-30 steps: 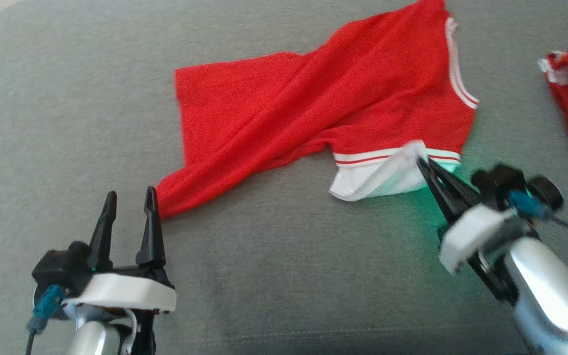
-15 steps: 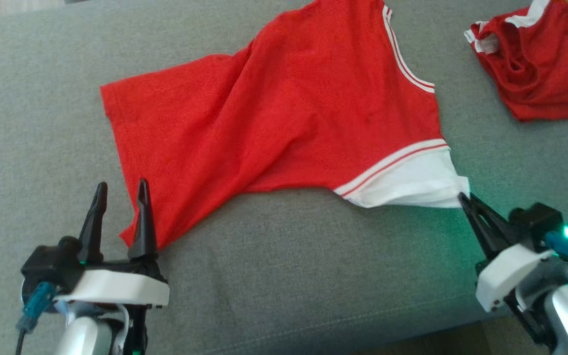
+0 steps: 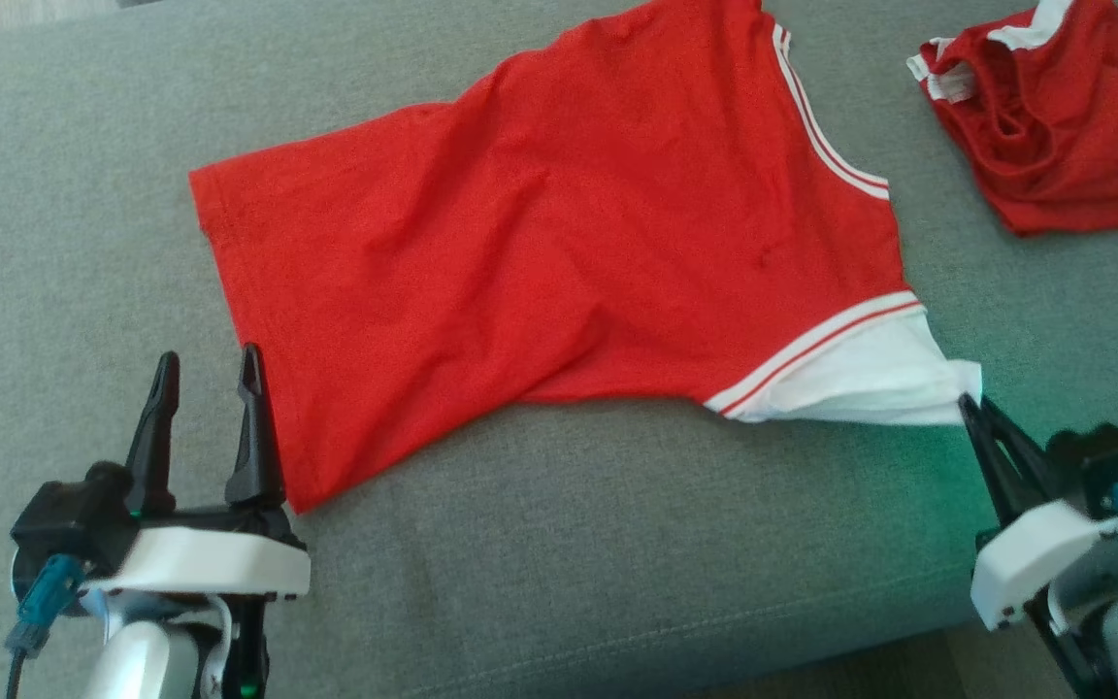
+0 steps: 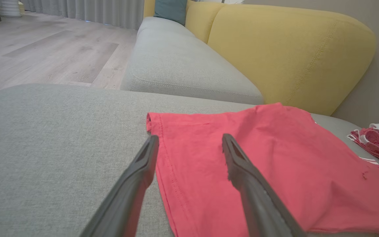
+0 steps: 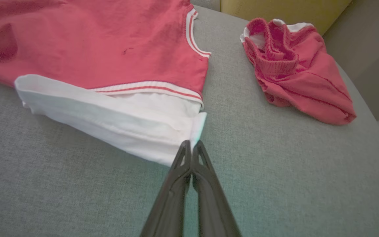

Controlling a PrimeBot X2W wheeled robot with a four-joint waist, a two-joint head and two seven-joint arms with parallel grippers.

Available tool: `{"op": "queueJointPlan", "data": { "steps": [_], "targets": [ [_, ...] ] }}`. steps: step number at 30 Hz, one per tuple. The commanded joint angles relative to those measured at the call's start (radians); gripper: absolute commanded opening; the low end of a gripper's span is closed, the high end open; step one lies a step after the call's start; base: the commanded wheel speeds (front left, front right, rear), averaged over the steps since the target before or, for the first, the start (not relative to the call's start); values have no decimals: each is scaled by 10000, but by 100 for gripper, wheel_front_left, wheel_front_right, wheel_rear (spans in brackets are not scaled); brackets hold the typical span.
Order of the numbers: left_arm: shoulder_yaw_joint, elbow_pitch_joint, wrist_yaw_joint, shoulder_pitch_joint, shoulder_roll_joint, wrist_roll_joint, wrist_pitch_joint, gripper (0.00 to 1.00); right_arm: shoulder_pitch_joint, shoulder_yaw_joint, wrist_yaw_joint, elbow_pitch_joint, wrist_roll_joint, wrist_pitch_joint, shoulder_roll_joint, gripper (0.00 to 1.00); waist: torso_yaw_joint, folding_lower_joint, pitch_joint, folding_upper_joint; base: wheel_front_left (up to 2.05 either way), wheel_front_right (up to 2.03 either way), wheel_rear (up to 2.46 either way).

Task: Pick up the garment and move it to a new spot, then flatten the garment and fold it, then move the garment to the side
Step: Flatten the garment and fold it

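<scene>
Task item: the garment (image 3: pixel 559 243), a red shirt with striped white trim, lies spread mostly flat on the grey sofa seat (image 3: pixel 559 563).
Left side: the left gripper (image 3: pixel 210 354) has its fingers spread wide and holds nothing. At the hem corner, one finger is over the fabric and one over the seat.
Right side: the right gripper (image 5: pixel 191 143) has its fingers pressed together, pinching the corner of the white sleeve (image 5: pixel 117 118).
Nearby: a crumpled second red cloth (image 3: pixel 1044 116) lies well apart at the seat's far right.
Behind: a yellow backrest (image 4: pixel 291 49).
</scene>
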Motion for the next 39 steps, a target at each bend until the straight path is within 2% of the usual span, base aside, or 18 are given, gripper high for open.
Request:
{"op": "queueJointPlan", "data": {
  "steps": [1,2,3,4,5,6,15,22,29,31,39],
  "targets": [
    [368,-329,40,-294,177,20,-12,100,123,0,-9,-379,-81,-35,-180,0,-33,0,-19,-1,0,0,0],
    [382,-324,47,-290,187,8,-14,100,182,-99,-9,-462,-88,-64,-112,20,-60,0,-32,-1,0,0,0],
    [376,-334,65,-284,181,11,-15,100,250,-179,-9,-542,-78,-74,-38,46,-84,0,-48,-1,0,0,0],
    [366,-346,81,-276,175,15,-15,100,318,-224,-9,-622,-81,-62,10,77,-108,0,-62,-1,0,0,0],
    [355,-356,93,-268,172,17,-13,100,373,-274,-9,-706,-104,-51,46,97,-133,0,-79,-1,0,0,0],
    [346,-362,103,-260,171,15,-10,100,423,-332,-9,-794,-123,-43,85,100,-156,0,-98,-1,0,0,0],
    [344,-155,111,-213,154,-118,-19,100,666,-777,-9,-1730,-231,55,391,100,-284,0,-359,-1,0,0,0],
    [299,812,-29,-590,302,-273,347,100,300,-547,-9,-2171,-342,-225,644,100,-166,0,-564,-1,0,0,0],
    [26,2306,-362,-1648,539,-469,1607,100,-104,270,-9,-2021,-217,-431,665,100,-20,0,-590,-1,0,0,0],
    [-91,3098,-505,-2268,626,-601,2347,100,-306,553,-9,-1921,-166,-554,634,100,0,0,-526,-1,0,0,0],
    [-231,4639,-598,-3468,694,-780,3470,100,-693,929,-9,-1772,-118,-737,622,100,-127,0,-244,-1,0,0,0]
  ]
}}
